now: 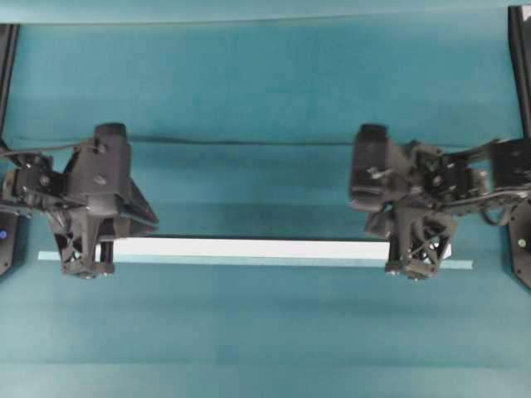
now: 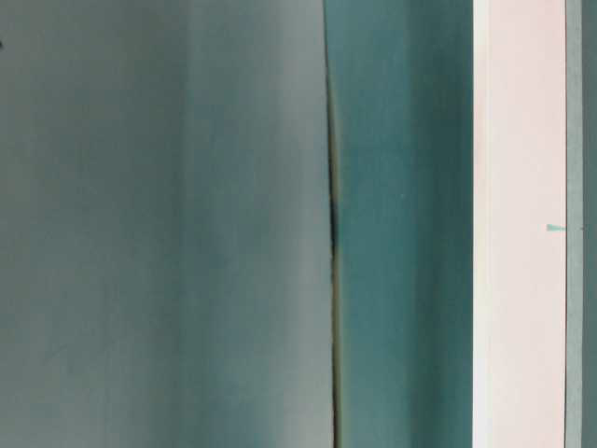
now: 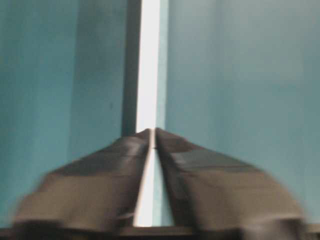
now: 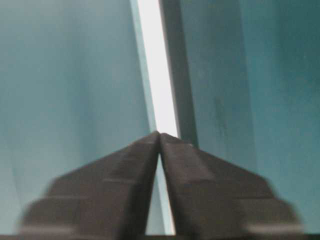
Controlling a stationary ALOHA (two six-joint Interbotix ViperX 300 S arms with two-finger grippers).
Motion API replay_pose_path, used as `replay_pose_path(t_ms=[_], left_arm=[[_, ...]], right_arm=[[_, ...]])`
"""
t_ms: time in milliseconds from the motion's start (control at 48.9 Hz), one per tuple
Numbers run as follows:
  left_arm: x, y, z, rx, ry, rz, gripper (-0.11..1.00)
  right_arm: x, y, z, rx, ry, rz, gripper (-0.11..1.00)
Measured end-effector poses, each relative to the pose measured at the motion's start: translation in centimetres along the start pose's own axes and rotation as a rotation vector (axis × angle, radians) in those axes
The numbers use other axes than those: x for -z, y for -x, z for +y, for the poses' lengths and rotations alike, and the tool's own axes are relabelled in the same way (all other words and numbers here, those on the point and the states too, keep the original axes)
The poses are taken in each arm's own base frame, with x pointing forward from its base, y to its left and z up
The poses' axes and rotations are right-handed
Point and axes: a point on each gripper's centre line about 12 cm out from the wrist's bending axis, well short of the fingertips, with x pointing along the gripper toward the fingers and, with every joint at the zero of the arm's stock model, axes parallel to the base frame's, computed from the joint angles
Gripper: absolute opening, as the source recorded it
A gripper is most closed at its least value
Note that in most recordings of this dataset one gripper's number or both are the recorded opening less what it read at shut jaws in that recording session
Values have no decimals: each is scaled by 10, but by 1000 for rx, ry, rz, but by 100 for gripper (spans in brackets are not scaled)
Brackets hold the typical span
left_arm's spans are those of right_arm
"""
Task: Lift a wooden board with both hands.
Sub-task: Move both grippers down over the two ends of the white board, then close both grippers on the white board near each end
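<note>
The wooden board [image 1: 249,248] is a long white plank lying across the teal table, with a dark shadow along its far edge. My left gripper [image 1: 87,269] stands over its left end and my right gripper [image 1: 415,269] over its right end. In the left wrist view the black fingertips meet at one point [image 3: 152,131], and the board [image 3: 149,75] runs on beyond and beneath them. The right wrist view is alike: the tips touch [image 4: 159,134] over the board [image 4: 159,75]. Both views are blurred. Neither gripper spans the board's width.
A thinner pale teal strip [image 1: 249,262] lies along the board's near edge and sticks out past both ends. A dark seam [image 1: 249,141] crosses the table cloth behind the arms. Black frame posts [image 1: 518,75] stand at the far corners.
</note>
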Motion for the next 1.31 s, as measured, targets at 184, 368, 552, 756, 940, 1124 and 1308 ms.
replay_pose_path(t_ms=[184, 368, 552, 756, 940, 1124, 1308], left_arm=[[5, -6, 0, -9, 41, 78, 94], [12, -17, -2, -10, 47, 136, 97], [20, -29, -2, -14, 34, 188, 98], [44, -52, 0, -22, 13, 280, 98], [53, -73, 1, -25, 12, 310, 98], [60, -84, 3, -31, 15, 342, 98], [65, -90, 4, -31, 15, 341, 98]], right_arm=[[1, -13, 1, 11, 11, 84, 90], [4, -27, 3, 13, 20, 127, 95], [7, -33, 2, 16, 20, 144, 95], [24, -51, -2, 24, 15, 180, 95], [30, -64, -4, 25, 12, 183, 95], [34, -75, -4, 26, 20, 190, 95], [42, -92, -5, 30, 40, 226, 95]])
